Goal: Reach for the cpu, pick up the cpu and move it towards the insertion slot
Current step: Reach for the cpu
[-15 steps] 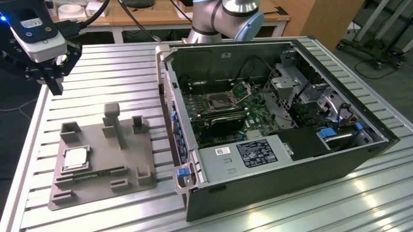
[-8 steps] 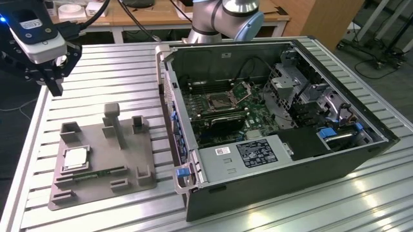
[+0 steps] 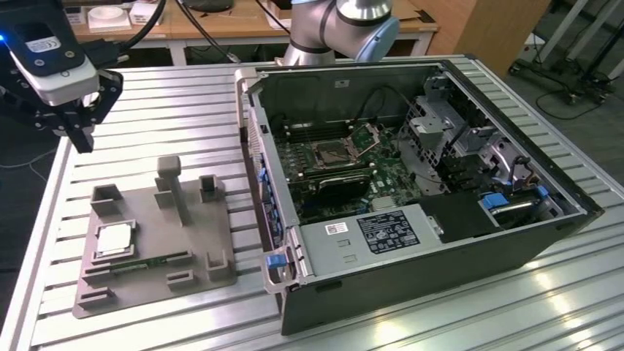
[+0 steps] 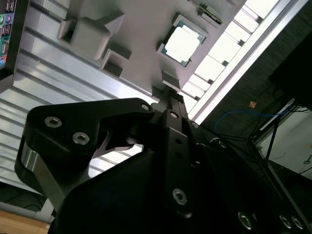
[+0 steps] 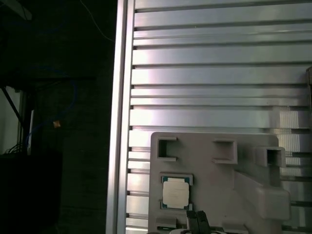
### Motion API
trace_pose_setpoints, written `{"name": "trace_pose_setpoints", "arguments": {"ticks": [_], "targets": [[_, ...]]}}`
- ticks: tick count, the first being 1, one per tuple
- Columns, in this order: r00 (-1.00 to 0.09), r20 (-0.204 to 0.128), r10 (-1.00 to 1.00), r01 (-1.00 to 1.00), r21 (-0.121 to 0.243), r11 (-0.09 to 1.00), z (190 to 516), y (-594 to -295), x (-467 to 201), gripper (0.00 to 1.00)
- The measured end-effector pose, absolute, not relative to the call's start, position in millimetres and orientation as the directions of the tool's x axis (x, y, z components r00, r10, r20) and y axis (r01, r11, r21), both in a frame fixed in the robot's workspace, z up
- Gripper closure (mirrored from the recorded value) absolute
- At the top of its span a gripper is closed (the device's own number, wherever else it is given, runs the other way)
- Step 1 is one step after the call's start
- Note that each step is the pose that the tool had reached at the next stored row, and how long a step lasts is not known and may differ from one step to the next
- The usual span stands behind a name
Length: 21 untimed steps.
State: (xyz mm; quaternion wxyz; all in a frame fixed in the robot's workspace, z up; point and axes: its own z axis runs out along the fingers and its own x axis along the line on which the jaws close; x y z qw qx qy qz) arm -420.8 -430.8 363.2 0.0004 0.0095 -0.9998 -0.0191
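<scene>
The cpu [image 3: 115,240], a small square chip with a shiny metal top, lies flat in a recess of a grey fixture [image 3: 145,213] on the exterior view's left. Both wrist views show the cpu [image 4: 182,43] [image 5: 176,192] in that recess. My gripper [image 3: 84,143] hangs shut and empty well above the table's far left part, apart from the chip. Its tips [image 4: 168,96] [image 5: 197,221] appear in both wrist views, short of the chip. The insertion slot [image 3: 332,153] sits inside the open computer case, its hinged plate [image 3: 369,137] raised.
The open computer case [image 3: 419,219] fills the exterior view's right half of the slatted aluminium table [image 3: 166,95]. A thin green memory stick [image 3: 146,262] lies on the fixture beside the chip, and grey posts [image 3: 172,189] stand up from it. The table edge [image 5: 119,122] runs beside the fixture.
</scene>
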Motion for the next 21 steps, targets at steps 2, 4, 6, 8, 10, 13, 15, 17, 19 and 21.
{"name": "trace_pose_setpoints", "arguments": {"ticks": [2,4,6,8,10,13,15,17,19,21], "targets": [[-1.000,0.001,-0.019,-0.019,0.038,0.999,363.2,-432.5,-420.8,0.89],[-1.000,0.001,-0.019,-0.019,0.038,0.999,363.2,-433.5,-420.8,0.89],[-1.000,0.001,-0.019,-0.019,0.038,0.999,363.2,-434.2,-420.8,0.76],[-1.000,0.001,-0.019,-0.019,0.038,0.999,363.2,-434.9,-420.8,0.71],[-1.000,0.001,-0.019,-0.019,0.038,0.999,363.2,-435.6,-420.8,0.65],[-1.000,0.000,-0.019,-0.019,0.038,0.999,363.2,-435.9,-420.8,0.53],[-1.000,0.001,-0.019,-0.019,0.038,0.999,363.2,-436.0,-420.8,0.47],[-1.000,0.001,-0.019,-0.019,0.038,0.999,363.2,-436.0,-420.8,0.41],[-1.000,0.000,-0.019,-0.019,0.038,0.999,363.2,-436.0,-420.8,0.35],[-1.000,0.001,-0.019,-0.019,0.038,0.999,363.2,-436.0,-420.8,0.35]]}}
